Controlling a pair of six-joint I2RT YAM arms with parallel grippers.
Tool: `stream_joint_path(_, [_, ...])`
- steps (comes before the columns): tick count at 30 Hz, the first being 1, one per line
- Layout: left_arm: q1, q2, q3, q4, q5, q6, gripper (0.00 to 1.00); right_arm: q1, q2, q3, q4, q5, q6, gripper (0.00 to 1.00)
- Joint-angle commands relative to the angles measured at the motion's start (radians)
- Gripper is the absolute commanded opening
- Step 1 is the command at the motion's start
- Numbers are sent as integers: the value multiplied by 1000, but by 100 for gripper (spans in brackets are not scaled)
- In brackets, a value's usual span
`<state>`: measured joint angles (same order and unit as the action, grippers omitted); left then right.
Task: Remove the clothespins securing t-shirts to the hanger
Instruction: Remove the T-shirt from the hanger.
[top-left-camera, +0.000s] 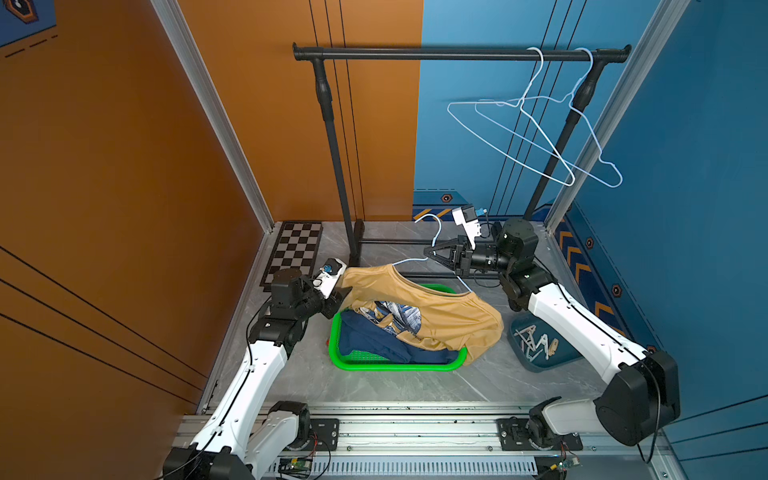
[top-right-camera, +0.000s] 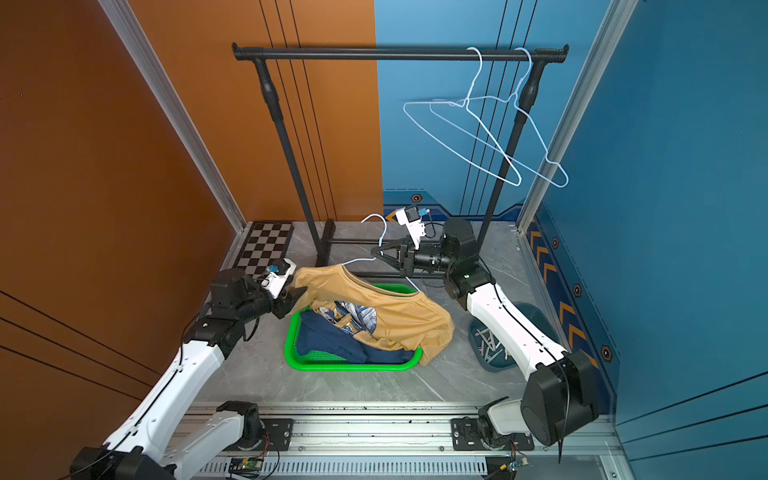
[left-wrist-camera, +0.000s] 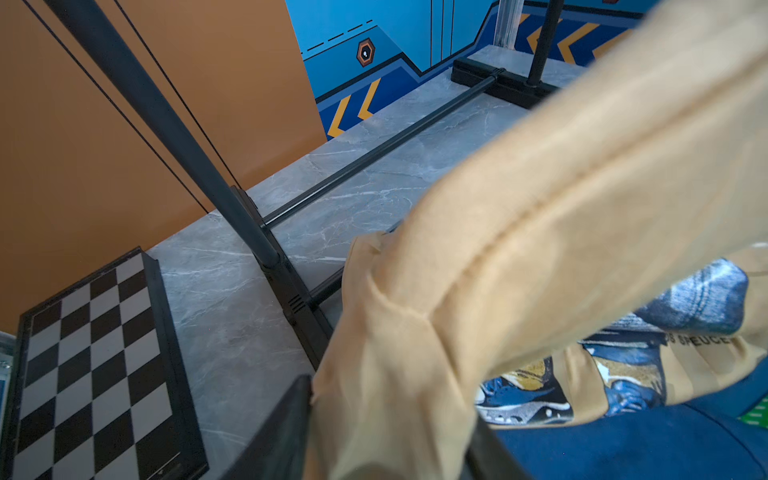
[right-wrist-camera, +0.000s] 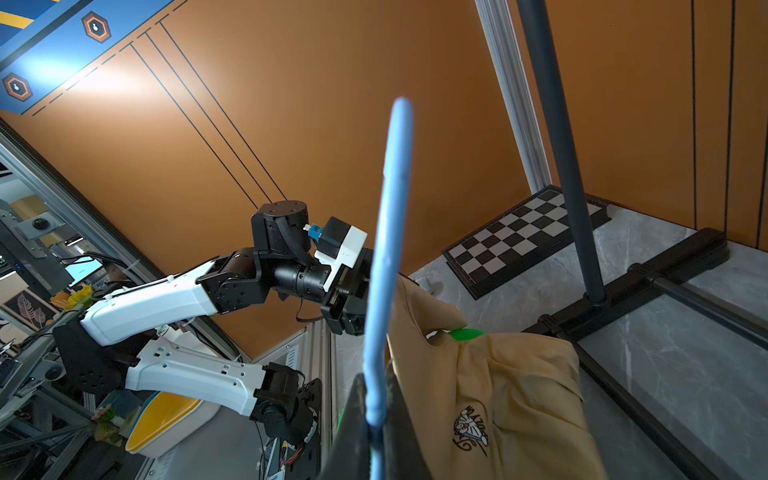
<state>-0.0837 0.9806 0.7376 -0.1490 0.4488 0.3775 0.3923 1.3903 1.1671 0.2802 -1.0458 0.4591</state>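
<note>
A mustard-yellow t-shirt (top-left-camera: 449, 320) (top-right-camera: 399, 320) with a blue-white print hangs on a pale blue wire hanger (top-left-camera: 434, 232) (right-wrist-camera: 388, 249) over a green basket (top-left-camera: 345, 361). My right gripper (top-left-camera: 428, 251) (right-wrist-camera: 376, 419) is shut on the hanger's neck below the hook. My left gripper (top-left-camera: 345, 293) (left-wrist-camera: 390, 407) is closing on the shirt's left sleeve (left-wrist-camera: 395, 374), and fabric fills the gap between its fingers. A dark navy t-shirt (top-left-camera: 374, 340) (left-wrist-camera: 623, 449) lies in the basket. Several clothespins (top-left-camera: 534, 343) (top-right-camera: 490, 345) lie in a dark blue bin (top-left-camera: 540, 361). No peg shows on the shirt.
A black clothes rack (top-left-camera: 457, 54) stands at the back, and two bare wire hangers (top-left-camera: 536, 137) hang near its right end. Its base bars (left-wrist-camera: 374, 153) run along the floor behind the basket. A chessboard (top-left-camera: 295, 249) lies at the back left.
</note>
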Motion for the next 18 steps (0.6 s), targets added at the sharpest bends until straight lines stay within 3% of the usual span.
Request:
stream_joint_path(1, [13,19,45,24,-45,-8,16,-6,-52,2,-29,-28,-46,0])
stream_joint_path(4, [20,24,55,15,-108,-36,0,-7,-77,-2,-73,-21,-83,0])
stream_joint_path(13, [126,11,42,36,-195,-302,0,-33,-170,-9,-297,-10,-294,0])
stream_joint_path(18, [222,2,30,22,-170,-374,0,-93,-240,-44,-320,-19,-314,0])
